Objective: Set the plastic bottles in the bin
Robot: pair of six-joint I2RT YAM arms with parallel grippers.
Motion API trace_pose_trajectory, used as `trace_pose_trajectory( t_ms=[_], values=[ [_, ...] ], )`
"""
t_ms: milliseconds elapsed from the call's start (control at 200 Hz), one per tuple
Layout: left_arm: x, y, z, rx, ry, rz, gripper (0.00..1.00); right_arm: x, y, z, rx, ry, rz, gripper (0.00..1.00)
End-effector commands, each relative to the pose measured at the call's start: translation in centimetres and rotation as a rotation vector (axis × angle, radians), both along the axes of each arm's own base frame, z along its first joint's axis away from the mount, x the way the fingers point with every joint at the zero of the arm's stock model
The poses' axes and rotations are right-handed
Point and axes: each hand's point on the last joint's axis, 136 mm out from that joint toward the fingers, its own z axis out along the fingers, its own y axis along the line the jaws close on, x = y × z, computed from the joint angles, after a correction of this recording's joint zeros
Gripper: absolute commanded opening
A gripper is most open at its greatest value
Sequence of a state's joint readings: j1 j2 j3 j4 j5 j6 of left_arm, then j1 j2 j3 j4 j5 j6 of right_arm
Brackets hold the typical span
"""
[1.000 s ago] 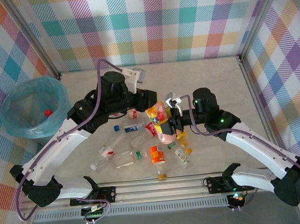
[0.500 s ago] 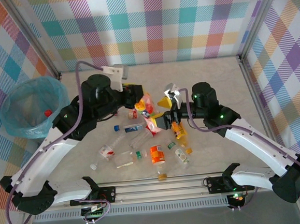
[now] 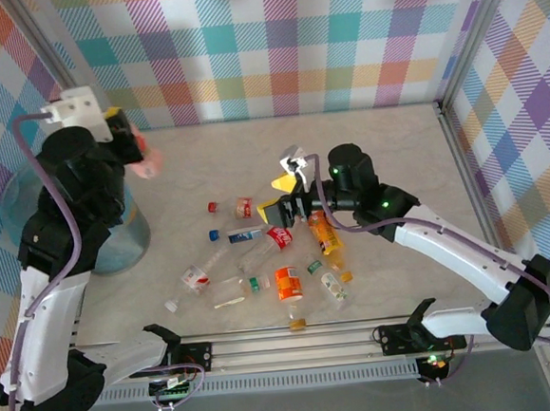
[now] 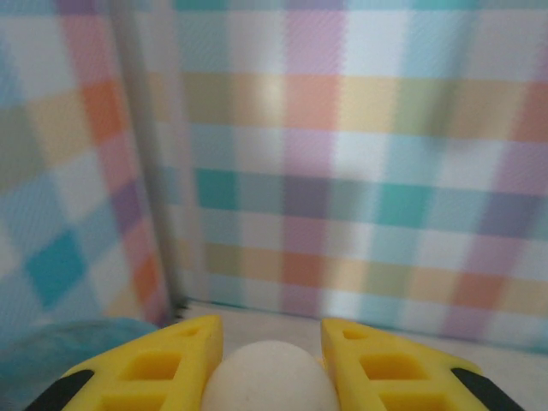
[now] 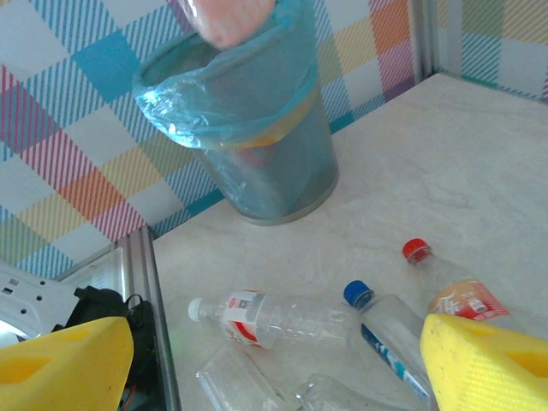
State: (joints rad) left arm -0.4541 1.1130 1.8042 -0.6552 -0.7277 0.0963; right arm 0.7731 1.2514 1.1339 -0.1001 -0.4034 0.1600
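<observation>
Pink bottle [image 3: 142,156] (blurred) now near bin [image 3: 130,238]

Brightly and evenly lit from above, with only faint, soft shadows on the pale bench [image 3: 385,149]. Blurred all over in the left wrist view. Smeared by motion around the pink bottle [image 3: 141,154] in the top view.

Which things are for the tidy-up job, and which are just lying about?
For the job: pink bottle in the left gripper, loose bottles, bin.
Just there: checked walls, metal rail.
</observation>
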Motion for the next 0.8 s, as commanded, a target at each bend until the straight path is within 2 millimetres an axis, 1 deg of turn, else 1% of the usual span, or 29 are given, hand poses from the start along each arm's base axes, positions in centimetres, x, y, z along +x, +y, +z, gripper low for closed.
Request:
trace_pose_trajectory(
  t_ms=[0,70,110,210,280,370,420,460,470,480,555,685,800],
  values=[
    [-0.5,4.5,1.3,0.099,0.018,0.193,0.00,-0.8,1.1,1.5,0.025,-0.025,0.029,0.86],
    [-0.7,7.3,1.8,0.117,0.026,0.305,0.00,-1.5,1.7,1.4,0.025,-0.018,0.049,0.85],
    [-0.6,8.8,1.7,0.126,0.038,0.363,0.00,-2.0,2.1,1.2,0.022,-0.012,0.062,0.85],
    [0.1,12.5,0.4,0.103,0.078,0.470,0.00,-3.1,3.4,1.5,0.042,0.004,0.090,0.84],
    [1.2,15.2,-2.0,0.061,0.143,0.522,0.00,-4.3,4.6,1.8,0.047,0.007,0.134,0.84],
    [2.9,18.1,-6.2,-0.027,0.216,0.550,0.00,-5.9,5.9,2.1,0.030,-0.016,0.191,0.84],
    [4.0,19.1,-8.7,-0.070,0.249,0.544,0.00,-6.6,6.6,2.1,0.016,-0.026,0.218,0.84],
    [4.9,19.3,-10.5,-0.085,0.274,0.536,0.00,-7.1,7.1,2.0,0.004,-0.029,0.238,0.84],
    [4.7,20.1,-10.9,-0.090,0.279,0.556,0.00,-7.2,7.2,2.1,0.003,-0.029,0.243,0.84],
    [4.7,20.3,-11.3,-0.092,0.284,0.562,0.00,-7.3,7.3,2.0,0.000,-0.028,0.247,0.84],
    [5.3,21.2,-13.8,-0.097,0.314,0.576,0.00,-8.0,8.1,1.8,-0.009,-0.018,0.279,0.84],
    [5.9,22.1,-17.2,-0.091,0.359,0.607,0.00,-8.6,9.5,0.9,-0.032,-0.010,0.305,0.84],
    [5.7,23.2,-19.2,-0.072,0.388,0.655,0.00,-9.1,10.6,0.1,-0.050,-0.001,0.321,0.84]
  ],
)
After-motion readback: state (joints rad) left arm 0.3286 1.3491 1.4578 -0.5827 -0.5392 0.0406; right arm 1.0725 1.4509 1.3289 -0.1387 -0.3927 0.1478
